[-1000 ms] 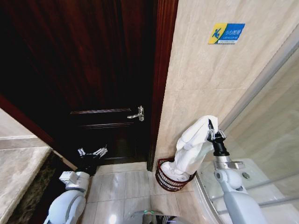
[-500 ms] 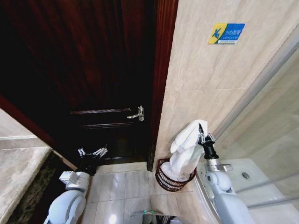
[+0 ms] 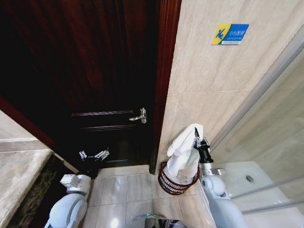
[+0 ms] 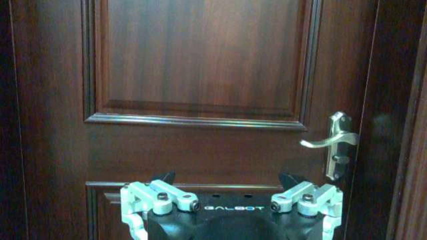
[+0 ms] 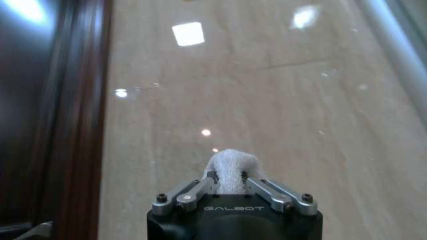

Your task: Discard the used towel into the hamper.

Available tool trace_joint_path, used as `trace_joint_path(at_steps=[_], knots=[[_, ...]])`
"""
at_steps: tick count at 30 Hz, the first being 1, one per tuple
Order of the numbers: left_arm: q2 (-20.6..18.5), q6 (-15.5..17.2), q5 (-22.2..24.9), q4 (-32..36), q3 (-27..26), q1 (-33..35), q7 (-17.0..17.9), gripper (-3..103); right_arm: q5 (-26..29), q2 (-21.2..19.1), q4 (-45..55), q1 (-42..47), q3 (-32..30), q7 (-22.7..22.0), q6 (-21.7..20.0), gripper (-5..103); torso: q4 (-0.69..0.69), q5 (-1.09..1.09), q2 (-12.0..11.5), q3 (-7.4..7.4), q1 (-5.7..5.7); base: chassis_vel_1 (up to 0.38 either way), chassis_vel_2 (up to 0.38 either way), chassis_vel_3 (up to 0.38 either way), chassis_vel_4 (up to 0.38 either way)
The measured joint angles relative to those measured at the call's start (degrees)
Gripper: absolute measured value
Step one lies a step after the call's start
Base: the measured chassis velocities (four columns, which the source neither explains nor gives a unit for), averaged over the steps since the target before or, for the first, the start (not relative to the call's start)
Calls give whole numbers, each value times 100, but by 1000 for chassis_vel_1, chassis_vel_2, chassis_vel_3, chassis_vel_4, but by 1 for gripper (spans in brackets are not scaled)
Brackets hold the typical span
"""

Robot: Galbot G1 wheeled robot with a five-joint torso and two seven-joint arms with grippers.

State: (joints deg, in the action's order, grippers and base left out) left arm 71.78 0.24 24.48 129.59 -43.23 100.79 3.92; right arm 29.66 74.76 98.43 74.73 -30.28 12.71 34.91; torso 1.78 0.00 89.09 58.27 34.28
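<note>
The white towel point(image 3: 185, 152) hangs from my right gripper point(image 3: 196, 136), which is shut on its top fold. Its lower end drapes down into the hamper point(image 3: 167, 183), a round reddish-brown wicker basket on the floor against the tiled wall. In the right wrist view the pinched towel point(image 5: 231, 167) sticks up between the closed fingers of the right gripper point(image 5: 230, 179). My left gripper point(image 3: 93, 155) is parked low at the left, facing the dark door, and stands open with nothing in it; it also appears as the left gripper point(image 4: 230, 184) in the left wrist view.
A dark wooden door point(image 3: 95, 71) with a silver handle point(image 3: 140, 115) stands left of the hamper. Beige tiled wall point(image 3: 209, 80) carries a blue and yellow sign point(image 3: 230, 33). A glass shower screen point(image 3: 270, 123) is at the right, a stone counter point(image 3: 19, 175) at the left.
My right gripper has moved left and down with the towel, bringing it over the hamper so more of the cloth sinks into it. The left arm has not moved.
</note>
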Motion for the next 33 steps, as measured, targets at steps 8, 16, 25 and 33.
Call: trace_joint_path(at_steps=[8,16,25,33], knots=[[0,0,0,0,0,0,0,100,105,64,-459,-5,-113,-30,33,8,0,0,0,0,0,0,0,0,0],[0,0,0,0,0,0,0,100,135,41,-1181,-176,-236,103,216,8,0,1,0,0,0,0,0,0,0],[0,0,0,0,0,0,0,100,158,19,-1530,-224,-294,226,295,8,0,0,0,0,0,0,0,0,0],[0,0,0,0,0,0,0,100,159,13,-1796,-288,-317,309,368,8,0,0,0,0,0,0,0,0,0]])
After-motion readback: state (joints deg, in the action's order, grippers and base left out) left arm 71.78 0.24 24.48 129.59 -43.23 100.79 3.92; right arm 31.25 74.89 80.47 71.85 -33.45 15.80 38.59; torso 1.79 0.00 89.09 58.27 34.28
